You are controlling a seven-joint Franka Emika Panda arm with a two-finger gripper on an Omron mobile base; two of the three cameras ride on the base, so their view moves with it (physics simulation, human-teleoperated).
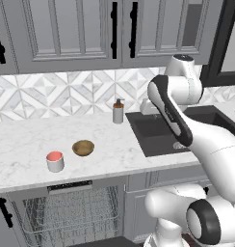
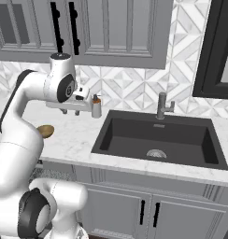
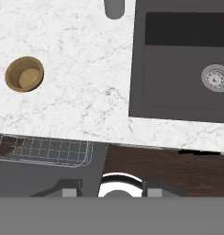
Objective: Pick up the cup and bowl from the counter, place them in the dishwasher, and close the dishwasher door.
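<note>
The cup (image 1: 55, 161), white with a red-pink inside, stands near the counter's (image 1: 23, 140) front edge. Just to its right sits the brown-olive bowl (image 1: 83, 147), also seen in the right base view (image 2: 45, 131) and the hand view (image 3: 24, 74). Below them the dishwasher (image 1: 70, 185) is open, its wire rack (image 1: 66, 214) showing and its door (image 3: 31, 179) dropped down. My gripper (image 2: 70, 112) hangs open and empty above the counter between the bowl and the sink, pointing down. It is well to the right of the bowl.
A white soap dispenser (image 1: 118, 112) stands at the back beside the dark sink (image 1: 167, 132), which has a faucet (image 2: 161, 106) behind it. Grey wall cabinets (image 1: 66, 29) hang above the tiled backsplash. Dark wooden floor (image 3: 169, 170) lies below the counter front.
</note>
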